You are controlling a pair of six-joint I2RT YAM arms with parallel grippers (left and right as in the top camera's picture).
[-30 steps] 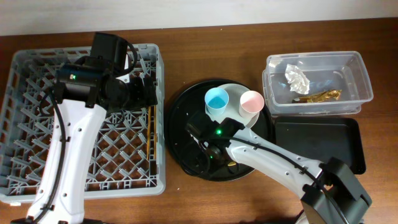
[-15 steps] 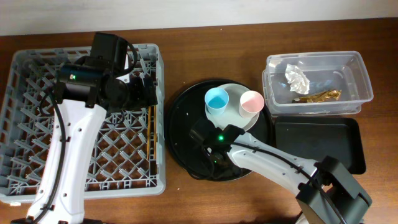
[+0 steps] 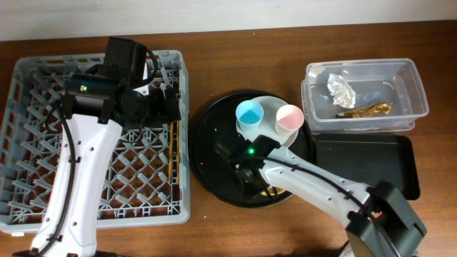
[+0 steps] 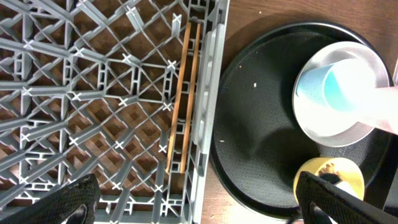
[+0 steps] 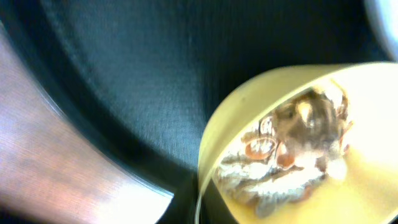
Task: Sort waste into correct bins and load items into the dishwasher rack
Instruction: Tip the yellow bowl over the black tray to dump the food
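In the right wrist view the yellow bowl (image 5: 249,106) fills the right part of the frame, holding food scraps (image 5: 292,149) of whitish grains and brown bits. My right gripper (image 5: 200,208) is shut on the bowl's rim, low over the round black tray (image 3: 207,153). My left gripper (image 4: 199,205) hangs open over the right edge of the dishwasher rack (image 3: 43,143). The chopsticks (image 4: 183,93) lie in the rack along that edge. A light-blue cup (image 3: 250,114) and a pink cup (image 3: 289,116) stand on the pale plate (image 3: 270,107). My right arm hides most of the bowl from overhead.
At the right stands the clear tub (image 3: 407,89), with a crumpled tissue (image 3: 341,89) and a gold-brown wrapper (image 3: 364,109) inside. The shallow black tray (image 3: 364,164) lies in front of it. Bare wooden table surrounds everything.
My right gripper has closed from open onto the yellow bowl's rim, shifting slightly over the round tray. The left arm has not moved.
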